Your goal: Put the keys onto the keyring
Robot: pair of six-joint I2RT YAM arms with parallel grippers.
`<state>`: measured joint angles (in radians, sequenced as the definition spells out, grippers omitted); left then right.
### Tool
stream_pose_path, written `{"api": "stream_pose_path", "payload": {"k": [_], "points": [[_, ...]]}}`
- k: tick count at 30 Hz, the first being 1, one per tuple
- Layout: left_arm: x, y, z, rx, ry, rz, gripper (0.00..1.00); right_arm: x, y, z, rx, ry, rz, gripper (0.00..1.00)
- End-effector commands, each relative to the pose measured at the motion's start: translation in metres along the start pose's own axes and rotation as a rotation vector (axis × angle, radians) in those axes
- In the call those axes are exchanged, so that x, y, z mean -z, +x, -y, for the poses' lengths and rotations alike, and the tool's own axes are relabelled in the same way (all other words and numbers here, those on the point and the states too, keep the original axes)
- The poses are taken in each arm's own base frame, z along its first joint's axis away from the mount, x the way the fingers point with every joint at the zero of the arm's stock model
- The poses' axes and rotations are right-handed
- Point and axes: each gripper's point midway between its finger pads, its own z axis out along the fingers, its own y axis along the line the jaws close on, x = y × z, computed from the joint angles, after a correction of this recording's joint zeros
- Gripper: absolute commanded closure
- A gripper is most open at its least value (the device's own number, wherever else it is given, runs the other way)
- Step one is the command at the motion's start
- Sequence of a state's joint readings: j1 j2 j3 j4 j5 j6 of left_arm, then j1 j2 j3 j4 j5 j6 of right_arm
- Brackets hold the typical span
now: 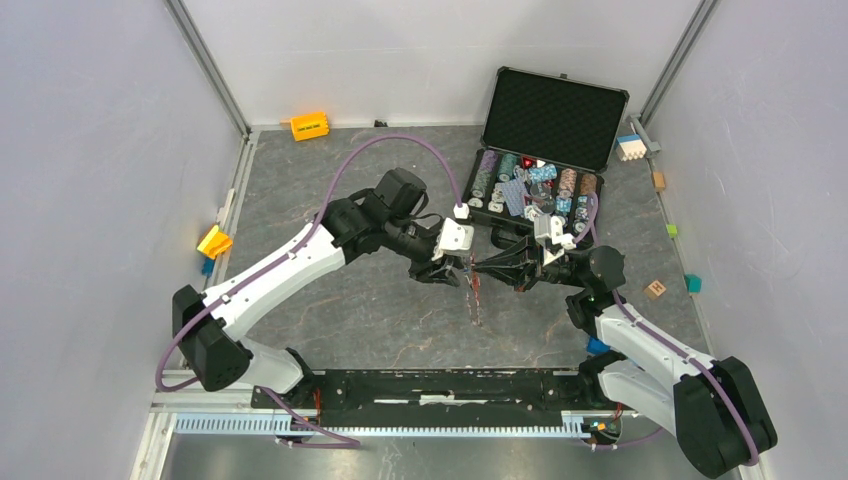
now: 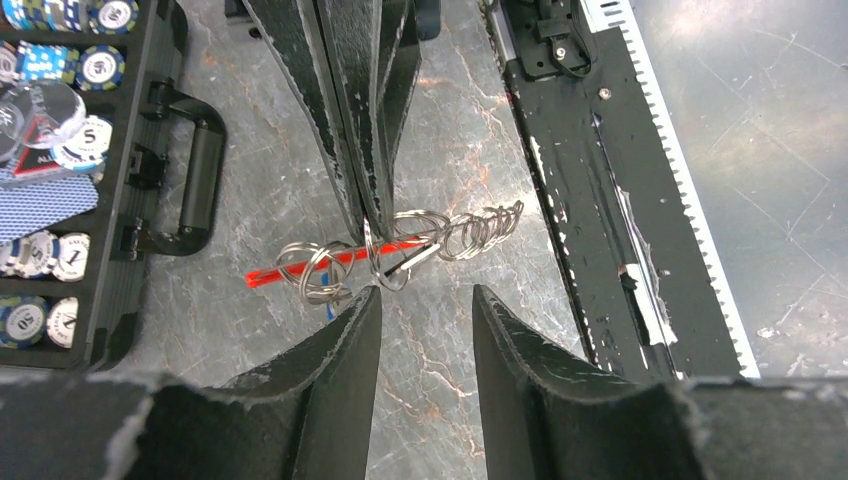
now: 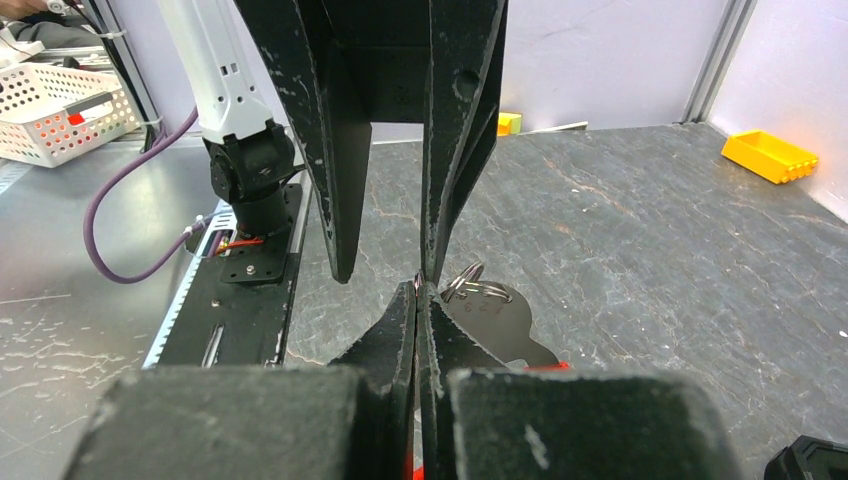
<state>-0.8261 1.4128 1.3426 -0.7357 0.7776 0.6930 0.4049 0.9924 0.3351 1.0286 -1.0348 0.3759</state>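
The right gripper (image 3: 417,292) is pressed tight together on the keyring (image 1: 473,297) at the middle of the table. The ring hangs off its tips toward 6 o'clock, clear of the surface as far as I can tell. The left gripper (image 2: 427,295) comes in from 9 o'clock with its jaws apart and nothing between them, one tip just touching the right tips. To do this step well, I judge the right gripper should hold the ring steady. The left should close on the coil end beside the pinch and pry it open only slightly, as thin wire slips easily and a tug could twist the loop out of the grip. By count there is one red fob (image 2: 285,273), seen edge-on. One flat silver key (image 3: 495,325) hangs on a small ring just beside the right tips. A second key may lie among the wire. There are several linked silver rings (image 2: 480,230), too overlapped to count. One open poker-chip case (image 1: 553,120) sits at 1 o'clock.
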Motion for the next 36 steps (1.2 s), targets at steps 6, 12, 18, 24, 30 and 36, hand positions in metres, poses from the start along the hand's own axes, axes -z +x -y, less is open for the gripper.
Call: {"api": "stream_pose_path", "payload": {"k": [6, 12, 18, 24, 30, 36], "points": [[0.011, -0.032, 0.0, -0.069, 0.003, 0.073, 0.54, -0.003, -0.013, 0.002, 0.06, 0.0, 0.025, 1.0], [0.006, -0.029, -0.003, -0.059, 0.008, 0.071, 0.54, -0.003, -0.013, 0.001, 0.06, -0.001, 0.027, 1.0], [0.006, -0.029, -0.008, -0.066, -0.011, 0.06, 0.54, -0.003, -0.012, 0.002, 0.058, -0.001, 0.025, 1.0], [0.011, -0.031, -0.011, -0.086, -0.036, 0.055, 0.55, -0.003, -0.012, 0.002, 0.054, -0.002, 0.024, 1.0], [0.006, -0.033, -0.007, -0.074, 0.006, 0.075, 0.55, -0.003, -0.013, 0.002, 0.054, -0.003, 0.028, 1.0], [0.0, -0.032, -0.005, -0.057, 0.04, 0.087, 0.55, -0.003, -0.013, 0.001, 0.052, -0.002, 0.027, 1.0]]}}
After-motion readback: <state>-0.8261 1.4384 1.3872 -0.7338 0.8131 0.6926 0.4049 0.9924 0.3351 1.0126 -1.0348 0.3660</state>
